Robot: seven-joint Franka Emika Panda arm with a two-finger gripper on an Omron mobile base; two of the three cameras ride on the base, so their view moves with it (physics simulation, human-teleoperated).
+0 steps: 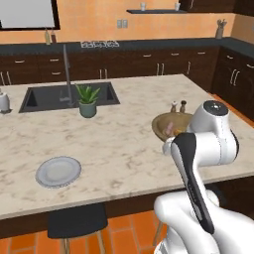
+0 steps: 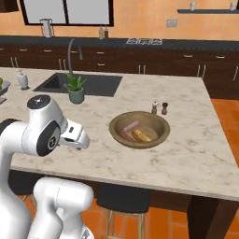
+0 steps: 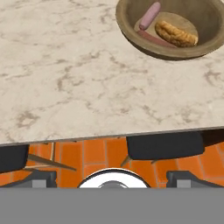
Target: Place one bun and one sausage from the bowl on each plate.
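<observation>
Wide shallow olive-brown wooden bowl as landmark: sits on the marble island counter, ahead of and well apart from the two-finger gripper, toward the upper right of the hand view. Inside that bowl: golden-tan elongated bun and slim pinkish sausage, long axes slanting opposite ways across the hand view; light-grey round plate far off on the counter. Jaws released and spread wide, grasping nothing, hanging out past the counter edge nearest that bowl, over the orange floor.

Orange-tan walls; dark brown cabinets at twelve o'clock; pale marble island counter; orange tiled floor; black stools.
</observation>
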